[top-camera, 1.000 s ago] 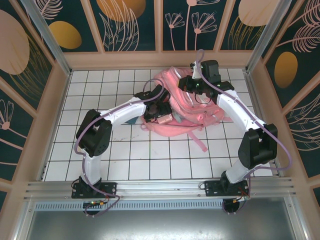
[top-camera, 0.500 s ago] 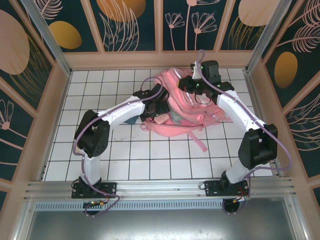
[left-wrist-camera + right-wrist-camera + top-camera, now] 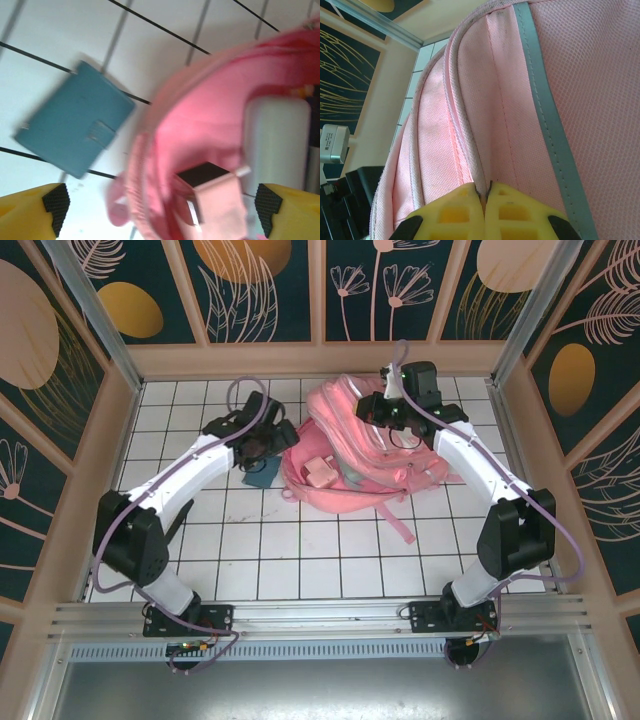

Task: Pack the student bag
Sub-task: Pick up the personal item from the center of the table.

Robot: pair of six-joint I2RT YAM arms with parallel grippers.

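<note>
Two jobs are running at once. The right fingers (image 3: 487, 212) are clamping shut on a fold of the bag (image 3: 545, 75) near its rim, apparently holding the mouth up. The left fingers (image 3: 262, 448) are standing wide above a teal wallet (image 3: 75, 125), gripping nothing. The wallet is lying flat on the surface (image 3: 300, 550), just beside the bag. The bag is lying toward the back of the surface, with a small pink case (image 3: 322, 472) resting in what appears to be its opening.

Picking up the wallet is probably the step in hand. Doing it well is calling for a straight descent with the wallet centred between the fingertips, which should be closing across its narrower span. A thin, flat thing on a hard surface is likely to slip out of a shallow pinch.

The left arm is reaching forward, bent at the elbow, its wrist pointing down. The right arm is bending at the elbow and leaning in over the bag's top.
</note>
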